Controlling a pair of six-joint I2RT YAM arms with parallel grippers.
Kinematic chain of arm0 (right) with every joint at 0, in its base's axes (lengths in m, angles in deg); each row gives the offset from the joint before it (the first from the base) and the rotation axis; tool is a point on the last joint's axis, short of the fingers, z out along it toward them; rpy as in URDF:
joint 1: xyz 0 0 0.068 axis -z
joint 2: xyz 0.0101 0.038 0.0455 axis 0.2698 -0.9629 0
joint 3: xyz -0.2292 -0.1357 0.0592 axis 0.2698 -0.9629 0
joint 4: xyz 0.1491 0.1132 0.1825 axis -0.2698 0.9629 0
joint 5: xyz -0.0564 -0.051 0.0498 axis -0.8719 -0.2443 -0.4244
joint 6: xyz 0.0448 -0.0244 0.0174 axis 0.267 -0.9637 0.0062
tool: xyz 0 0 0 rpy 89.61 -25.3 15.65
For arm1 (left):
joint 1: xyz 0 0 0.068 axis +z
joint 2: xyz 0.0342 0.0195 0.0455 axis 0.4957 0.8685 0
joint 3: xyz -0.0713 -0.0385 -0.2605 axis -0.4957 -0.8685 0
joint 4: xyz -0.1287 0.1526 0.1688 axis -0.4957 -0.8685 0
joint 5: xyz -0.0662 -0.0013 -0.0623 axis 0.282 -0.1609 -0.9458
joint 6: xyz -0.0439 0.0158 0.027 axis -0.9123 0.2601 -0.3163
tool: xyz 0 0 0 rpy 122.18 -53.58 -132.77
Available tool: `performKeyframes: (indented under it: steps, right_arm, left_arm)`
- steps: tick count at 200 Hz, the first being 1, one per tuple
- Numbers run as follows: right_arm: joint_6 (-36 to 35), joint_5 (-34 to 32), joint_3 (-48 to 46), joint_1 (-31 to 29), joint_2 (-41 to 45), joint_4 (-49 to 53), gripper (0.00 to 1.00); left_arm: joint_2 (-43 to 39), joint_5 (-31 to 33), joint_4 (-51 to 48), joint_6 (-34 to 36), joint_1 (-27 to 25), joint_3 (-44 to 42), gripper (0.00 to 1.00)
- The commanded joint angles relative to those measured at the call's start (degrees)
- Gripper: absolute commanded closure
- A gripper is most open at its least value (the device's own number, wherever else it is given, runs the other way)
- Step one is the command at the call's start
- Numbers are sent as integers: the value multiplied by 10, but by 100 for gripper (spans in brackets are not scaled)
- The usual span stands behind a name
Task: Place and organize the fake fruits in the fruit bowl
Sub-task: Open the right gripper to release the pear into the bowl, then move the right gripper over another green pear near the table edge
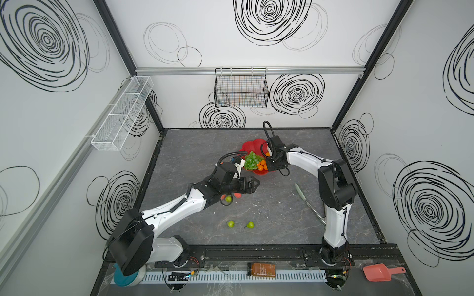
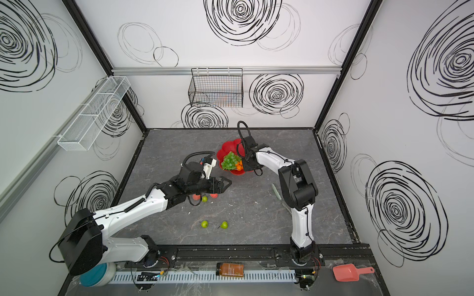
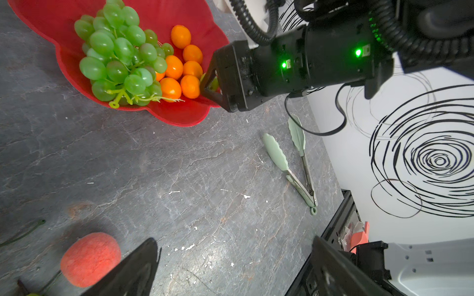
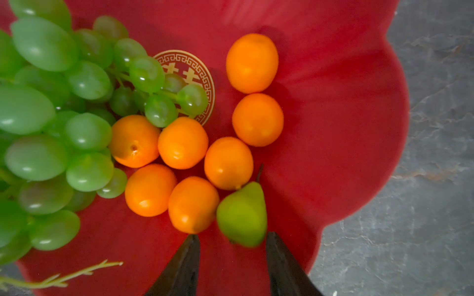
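The red flower-shaped fruit bowl holds a bunch of green grapes and several oranges. My right gripper hangs over the bowl with its jaws apart. A small green fruit lies just past its fingertips beside the oranges, free of the jaws. My left gripper stands wide open and empty above the table, in front of the bowl. Under that arm lie two peaches and a green pear. Two more green pears sit nearer the front.
Pale-green tongs lie on the table right of the bowl, by the right arm. A black wire basket hangs on the back wall, a white mesh rack on the left wall. A brown bottle and pink scoop lie at the front edge.
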Motion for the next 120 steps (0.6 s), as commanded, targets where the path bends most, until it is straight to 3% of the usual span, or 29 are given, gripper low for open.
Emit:
performKeyframes:
  steps: [1,70,120]
  right_arm:
    - [-5,-5,14,3,-4,13,51]
    - [3,-3,10,-4,55,17,50]
    - [33,-13,-63,-67,151,3,50]
  left_arm:
    - [-5,-5,33,-5,-3,5,4]
    - [-45,13,-1,2,-4,9,4]
    - [-137,62,-106,11,-2,-18,4]
